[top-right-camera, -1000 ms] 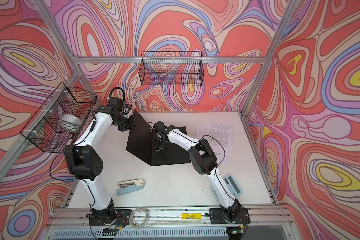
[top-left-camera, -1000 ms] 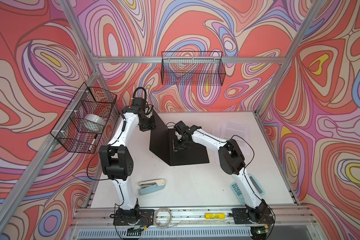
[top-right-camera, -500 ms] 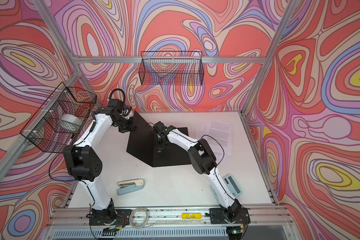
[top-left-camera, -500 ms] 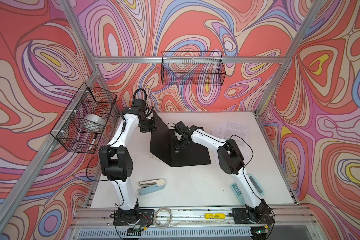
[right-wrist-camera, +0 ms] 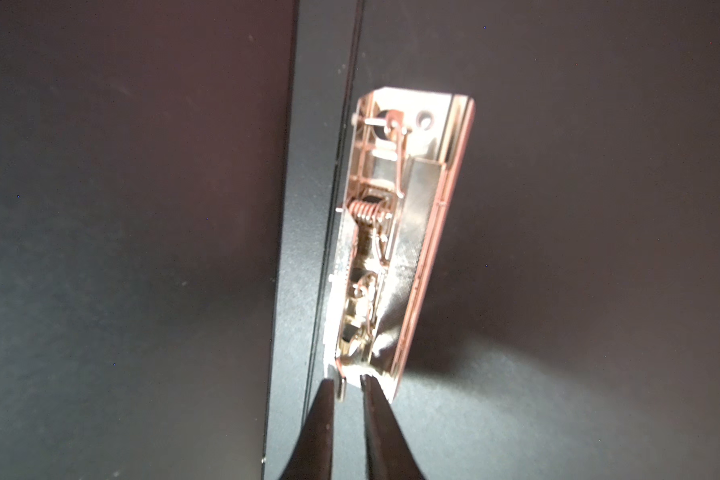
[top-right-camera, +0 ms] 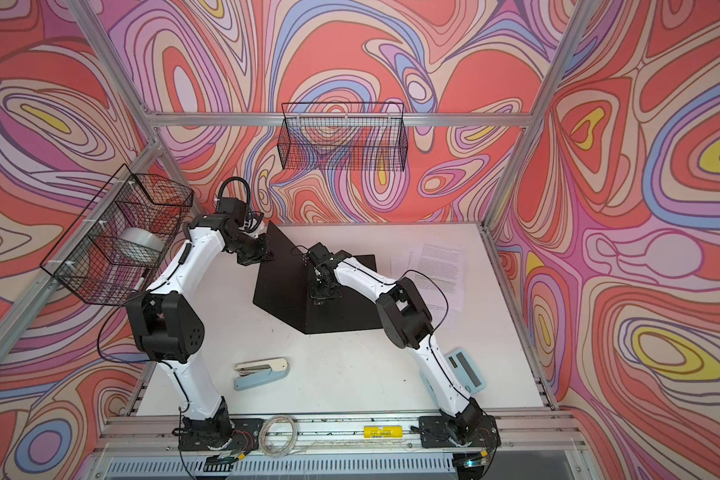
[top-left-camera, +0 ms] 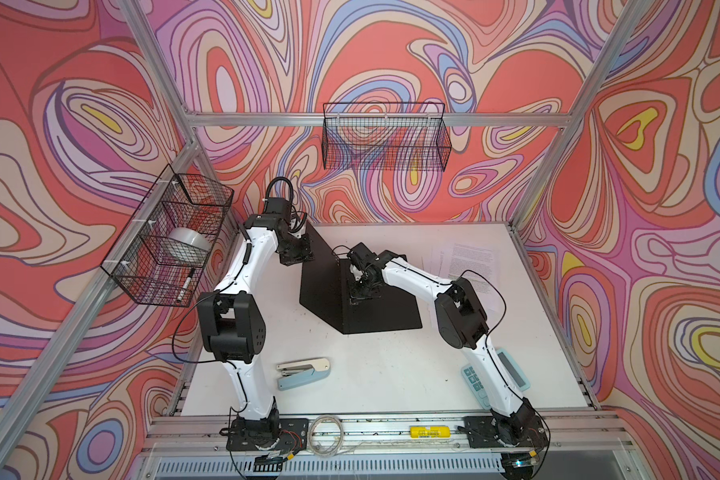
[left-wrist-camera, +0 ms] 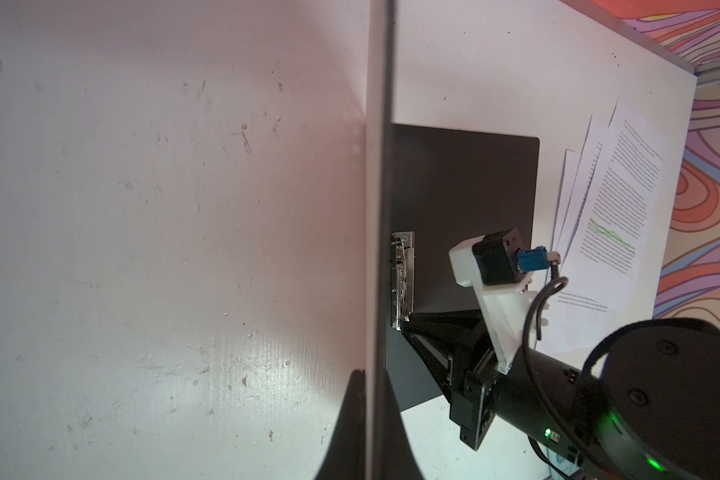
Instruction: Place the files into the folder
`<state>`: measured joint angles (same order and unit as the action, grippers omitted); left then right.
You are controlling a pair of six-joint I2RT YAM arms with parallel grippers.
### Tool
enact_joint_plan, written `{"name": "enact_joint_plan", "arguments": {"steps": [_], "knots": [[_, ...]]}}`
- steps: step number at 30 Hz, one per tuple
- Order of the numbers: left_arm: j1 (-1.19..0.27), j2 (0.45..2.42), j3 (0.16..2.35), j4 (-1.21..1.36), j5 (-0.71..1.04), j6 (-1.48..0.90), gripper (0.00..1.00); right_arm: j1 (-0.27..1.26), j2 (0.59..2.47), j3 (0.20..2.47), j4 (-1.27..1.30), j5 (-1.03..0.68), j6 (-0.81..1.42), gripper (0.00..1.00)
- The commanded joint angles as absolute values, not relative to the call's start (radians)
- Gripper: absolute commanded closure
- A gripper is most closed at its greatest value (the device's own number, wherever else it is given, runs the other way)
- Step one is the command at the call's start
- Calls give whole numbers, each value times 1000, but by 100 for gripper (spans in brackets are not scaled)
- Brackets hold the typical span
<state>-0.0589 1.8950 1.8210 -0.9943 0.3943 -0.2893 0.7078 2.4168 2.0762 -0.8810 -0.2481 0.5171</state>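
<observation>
No brand name or lettering can be read. The files point(top-left-camera: 472, 262), loose white sheets of fine black print too small to make out, lie fanned at the far right of the white table point(top-left-camera: 371, 374). The left wrist view shows one line marked in green point(left-wrist-camera: 607, 232). A yellow label point(top-left-camera: 427, 432) on the front rail carries dark print that is also illegible.

The folder point(top-left-camera: 375, 316) lies open mid-table, near the files but apart from them, with its black inside showing. One cover lies flat. The other stands upright, its top edge clenched in the left end effector point(top-left-camera: 302, 258). The right end effector point(right-wrist-camera: 348, 380) is poised at the end of the metal clip point(right-wrist-camera: 387, 249) by the spine, with its fingertips almost together.

A wire basket point(top-left-camera: 142, 286) on the left wall holds a roll of clear tape point(top-left-camera: 186, 245) and a marker pen point(top-left-camera: 185, 284). A second wire basket point(top-left-camera: 385, 141) hangs on the back wall. A pale blue stapler point(top-left-camera: 304, 372) lies near the front. A blue calculator point(top-left-camera: 514, 368) sits partly behind the right arm.

Both arms and the folder are much where they were a second ago.
</observation>
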Motion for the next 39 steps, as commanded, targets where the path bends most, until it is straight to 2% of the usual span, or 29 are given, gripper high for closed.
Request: {"name": "enact_joint_plan", "arguments": {"steps": [1, 13, 31, 34, 39], "knots": [[-58, 1843, 1812, -1017, 413, -290, 100, 713, 2447, 2097, -896, -258, 511, 85], [-58, 1837, 1809, -1020, 425, -291, 100, 713, 2462, 2123, -911, -272, 508, 91], [-58, 1831, 1812, -1019, 435, -288, 100, 713, 2491, 2118, -927, -300, 509, 92], [-58, 1830, 1810, -1019, 434, -287, 100, 713, 2496, 2117, -933, -298, 509, 95], [-58, 1830, 1813, -1019, 440, -287, 100, 713, 2500, 2114, -934, -298, 512, 91]]}}
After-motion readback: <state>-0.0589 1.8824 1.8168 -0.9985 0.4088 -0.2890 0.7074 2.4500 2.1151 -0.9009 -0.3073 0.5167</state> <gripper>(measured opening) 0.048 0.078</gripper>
